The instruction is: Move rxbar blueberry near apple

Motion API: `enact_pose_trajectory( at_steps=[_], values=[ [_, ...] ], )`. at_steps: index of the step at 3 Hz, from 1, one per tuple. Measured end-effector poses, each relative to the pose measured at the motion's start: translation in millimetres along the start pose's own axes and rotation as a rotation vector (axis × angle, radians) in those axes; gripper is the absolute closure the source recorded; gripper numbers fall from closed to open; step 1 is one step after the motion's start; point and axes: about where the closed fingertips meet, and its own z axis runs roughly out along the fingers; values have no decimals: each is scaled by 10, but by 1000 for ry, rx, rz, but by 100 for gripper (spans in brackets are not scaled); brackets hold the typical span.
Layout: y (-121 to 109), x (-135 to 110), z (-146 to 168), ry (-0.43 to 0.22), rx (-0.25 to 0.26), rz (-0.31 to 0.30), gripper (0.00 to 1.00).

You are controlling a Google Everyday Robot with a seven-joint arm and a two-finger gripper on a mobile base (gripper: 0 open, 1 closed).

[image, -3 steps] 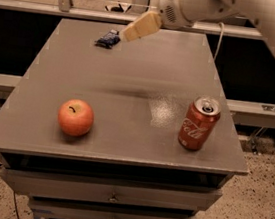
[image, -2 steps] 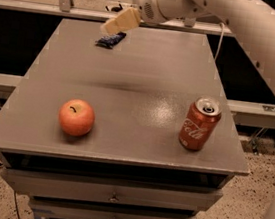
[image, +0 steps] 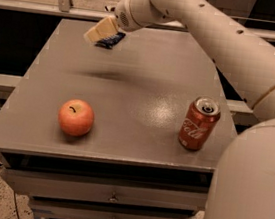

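Note:
The rxbar blueberry (image: pixel 111 40), a small dark navy-blue bar, lies on the grey table (image: pixel 146 82) near its far edge, partly hidden behind my gripper. My gripper (image: pixel 98 31), with tan fingers, hangs right over the bar's left end at the end of the white arm (image: pixel 214 26). The apple (image: pixel 76 117), orange-red with a dark stem dimple, sits near the table's front left, far from the bar.
A red cola can (image: pixel 198 123) stands upright at the front right of the table. Drawers (image: pixel 113 196) run below the table's front edge. My white arm and body fill the right side of the view.
My gripper has swung left and slightly down, from right of the bar to directly over it. The bar, apple and can have not moved on the table.

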Motion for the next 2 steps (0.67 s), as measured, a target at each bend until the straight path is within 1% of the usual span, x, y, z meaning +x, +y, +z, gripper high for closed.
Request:
enact_pose_trajectory(
  at_steps=[1, 2],
  values=[
    [-106, 240, 223, 65, -1, 4, 0],
    [-259, 433, 327, 103, 14, 33, 0]
  ],
)
